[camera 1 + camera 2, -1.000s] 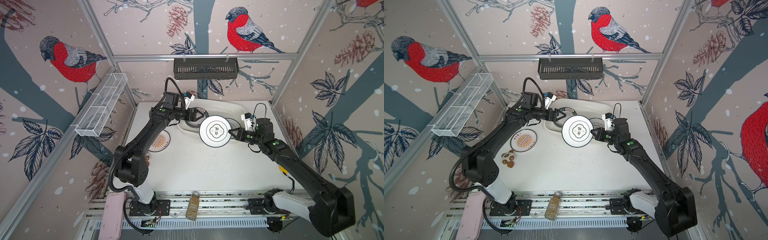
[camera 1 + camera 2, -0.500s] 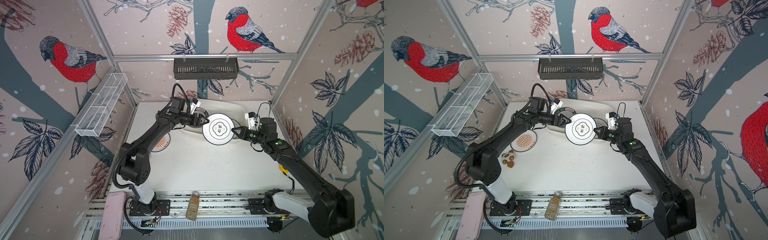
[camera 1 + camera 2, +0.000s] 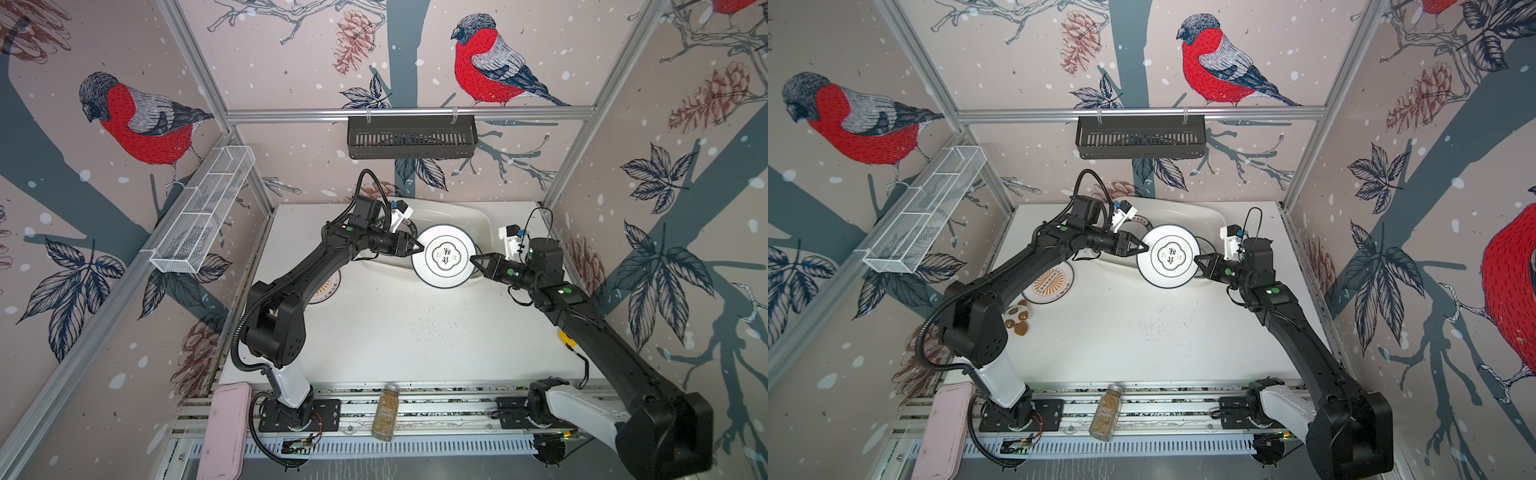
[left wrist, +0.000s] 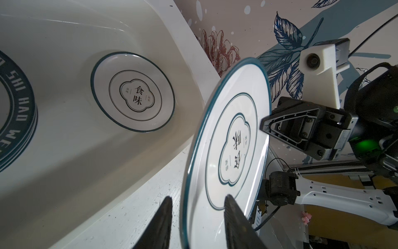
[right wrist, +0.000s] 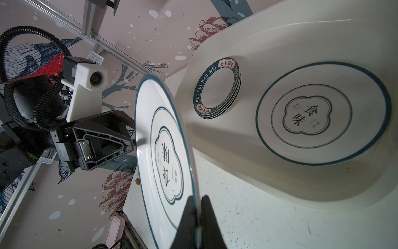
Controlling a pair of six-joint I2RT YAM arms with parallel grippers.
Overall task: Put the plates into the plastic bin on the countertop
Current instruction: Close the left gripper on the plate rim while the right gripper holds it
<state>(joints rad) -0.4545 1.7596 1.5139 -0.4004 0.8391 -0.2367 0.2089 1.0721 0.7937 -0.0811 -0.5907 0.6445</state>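
That glossy flower-emblem plate (image 3: 445, 256) looks stiff, slick and breakable. The right gripper (image 3: 473, 260) pinches its rim; the left gripper (image 3: 421, 249) straddles the opposite rim, unclosed.

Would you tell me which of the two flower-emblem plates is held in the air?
The flower-emblem plate in the right gripper, pinched at its rim; the other flower-emblem plate lies flat in the plastic bin.

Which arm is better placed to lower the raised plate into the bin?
Probably right: the right claw is shut on the rim of the raised plate, at the near edge of the plastic bin. The left claw only straddles the opposite rim, not yet pinching.
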